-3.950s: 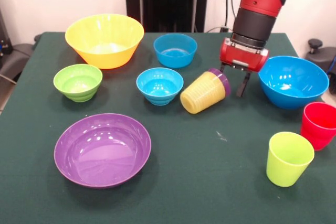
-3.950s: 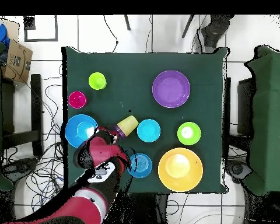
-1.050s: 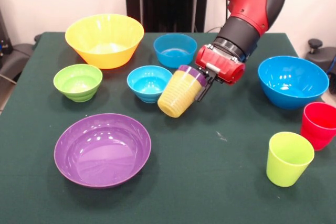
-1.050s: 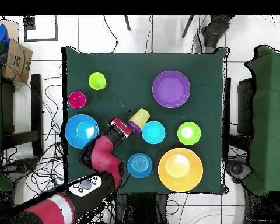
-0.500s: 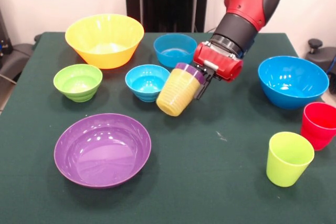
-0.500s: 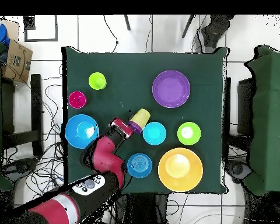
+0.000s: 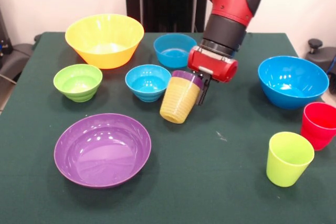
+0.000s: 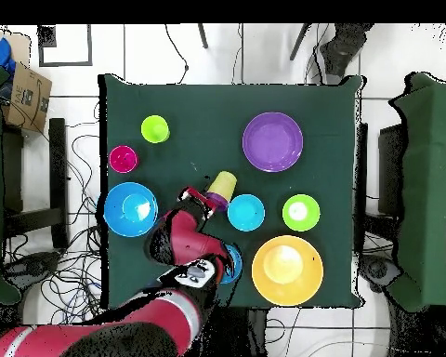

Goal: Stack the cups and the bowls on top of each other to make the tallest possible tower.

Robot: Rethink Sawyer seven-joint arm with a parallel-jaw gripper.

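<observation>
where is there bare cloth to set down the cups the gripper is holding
The widest bare patch lies between the purple bowl and the lime green cup, along the table's front edge. A smaller one sits between the held yellow cup and the large blue bowl. It is crowded round the two small blue bowls, green bowl and yellow-orange bowl.

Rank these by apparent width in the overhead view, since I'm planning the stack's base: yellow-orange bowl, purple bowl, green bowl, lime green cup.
1. yellow-orange bowl
2. purple bowl
3. green bowl
4. lime green cup
The top two look close.
</observation>
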